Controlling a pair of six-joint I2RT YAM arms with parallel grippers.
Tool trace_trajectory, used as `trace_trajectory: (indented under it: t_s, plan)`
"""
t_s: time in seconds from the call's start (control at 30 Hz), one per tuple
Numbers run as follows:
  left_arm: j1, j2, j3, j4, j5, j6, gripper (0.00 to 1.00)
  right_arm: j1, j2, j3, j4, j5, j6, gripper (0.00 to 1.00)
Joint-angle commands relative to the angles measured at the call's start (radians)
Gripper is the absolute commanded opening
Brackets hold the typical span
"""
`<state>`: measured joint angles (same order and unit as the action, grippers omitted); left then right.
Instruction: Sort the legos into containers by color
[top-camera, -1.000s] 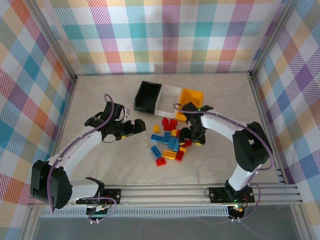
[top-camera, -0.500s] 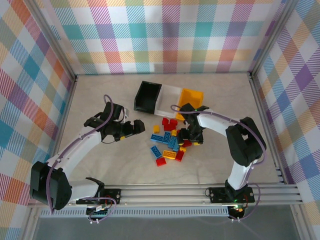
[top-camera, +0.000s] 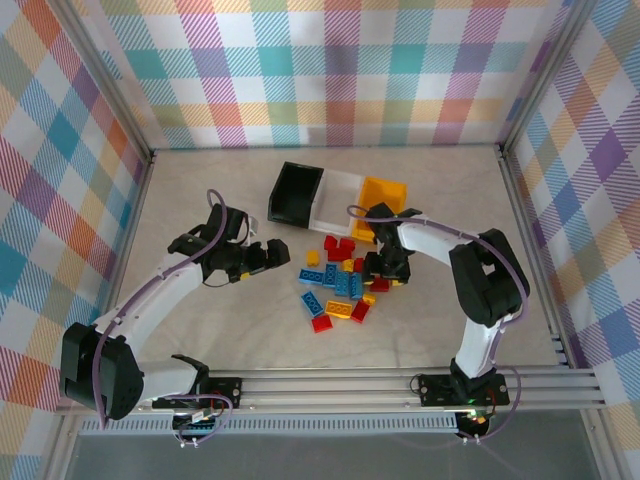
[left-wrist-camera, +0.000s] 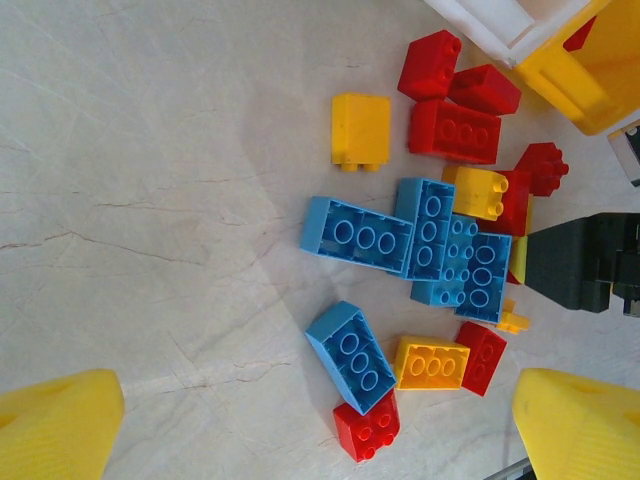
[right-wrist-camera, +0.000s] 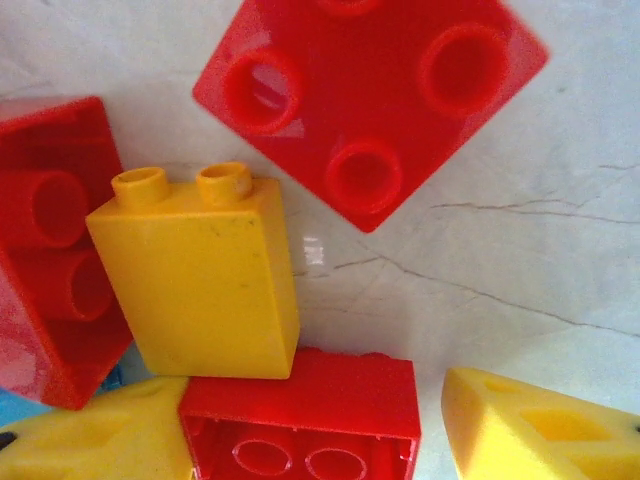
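At the left of the cream table (top-camera: 190, 190), left gripper (top-camera: 272, 255): released, jaws spread wide with nothing between them. It hovers just left of the bricks and faces them.
Black open-topped rectangular plastic bin (top-camera: 295, 190): at the back of the table, left end of the row, touching the white bin.
White open-topped rectangular plastic bin (top-camera: 338, 193): middle of the row, between the black and yellow bins.
Small studded plastic bricks in red, blue and yellow (top-camera: 340, 283): loose in one cluster on the table, just in front of the bins and between the two grippers.
Yellow open-topped rectangular plastic bin (top-camera: 385, 190): right end of the row, near the right gripper.
Right gripper (top-camera: 385, 270): low at the right edge of the cluster, jaws part-way apart, nothing grasped. In the right wrist view its yellow fingers (right-wrist-camera: 520, 430) stand on either side of an upturned red brick (right-wrist-camera: 300, 420). A sliver of table shows between the brick and the right finger.
Step in hand: judged to be the pick of that red brick.
Method: centre the jaws on the brick, then close squarely on its opposite side faces. Keep the yellow two-stud brick (right-wrist-camera: 200, 275) that touches it out of the grip. Lift straight up so the neighbouring bricks are not dragged.
Hard to make out: the red brick's near edge is cut off by the frame. Contact at the left finger cannot be told. The bin contents are too small to read from above.
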<state>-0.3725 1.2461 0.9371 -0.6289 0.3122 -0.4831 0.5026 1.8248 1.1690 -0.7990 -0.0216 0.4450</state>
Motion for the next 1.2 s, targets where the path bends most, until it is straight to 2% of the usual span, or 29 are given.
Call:
trace_trajectory:
  t_s: [0.0, 0.17, 0.4, 0.57, 0.83, 1.03, 1.17]
  plan:
    - [-0.008, 0.001, -0.002, -0.016, -0.013, -0.015, 1.0, -0.009, 0.013, 0.012, 0.007, 0.008, -0.014, 0.6]
    - [-0.008, -0.002, -0.004, -0.016, -0.016, -0.019, 1.0, -0.009, 0.028, 0.007, 0.022, -0.001, -0.008, 0.59]
    - [-0.008, 0.011, 0.006, -0.015, -0.015, -0.02, 1.0, -0.01, 0.045, 0.006, 0.022, 0.001, -0.001, 0.62]
    - [-0.008, 0.021, 0.011, -0.01, -0.014, -0.019, 1.0, -0.011, 0.028, 0.003, 0.021, 0.003, 0.009, 0.52]
    - [-0.008, 0.018, 0.003, 0.003, -0.013, -0.022, 1.0, -0.01, -0.056, 0.016, -0.043, 0.024, 0.021, 0.5]
    - [-0.008, 0.016, 0.004, 0.015, -0.01, -0.022, 1.0, -0.017, -0.178, 0.114, -0.149, 0.052, 0.015, 0.5]
    - [-0.009, 0.028, 0.014, 0.018, -0.006, -0.022, 1.0, -0.06, -0.182, 0.233, -0.185, 0.048, -0.006, 0.51]
